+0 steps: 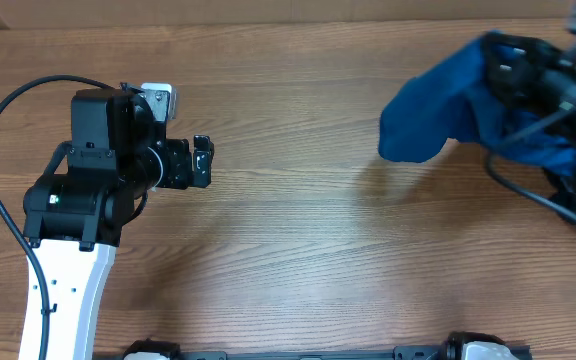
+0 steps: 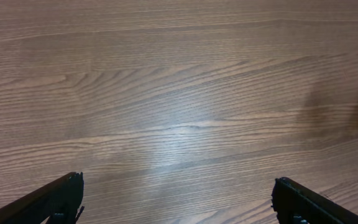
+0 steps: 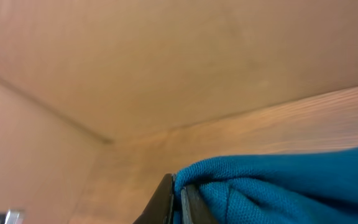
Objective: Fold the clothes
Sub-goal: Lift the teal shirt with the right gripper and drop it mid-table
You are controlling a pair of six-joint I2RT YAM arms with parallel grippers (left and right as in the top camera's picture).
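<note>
Right gripper [image 3: 178,190], jaws closed on a bunched fold of the deep-blue shirt [image 1: 433,110], stood by the far right corner of the bench [image 1: 298,260]. The cloth lay crumpled around the arm, spreading leftward from it. Left gripper [image 1: 202,162], jaws spread wide and holding nothing, hovered above bare wood near the left edge, well apart from the shirt.

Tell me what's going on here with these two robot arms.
The right gripper is shut on a bunched-up blue shirt at the far right of the table, and seems to hold it partly off the wood. The left gripper hangs open over bare tabletop on the left, holding nothing. No fold has been made yet.
</note>
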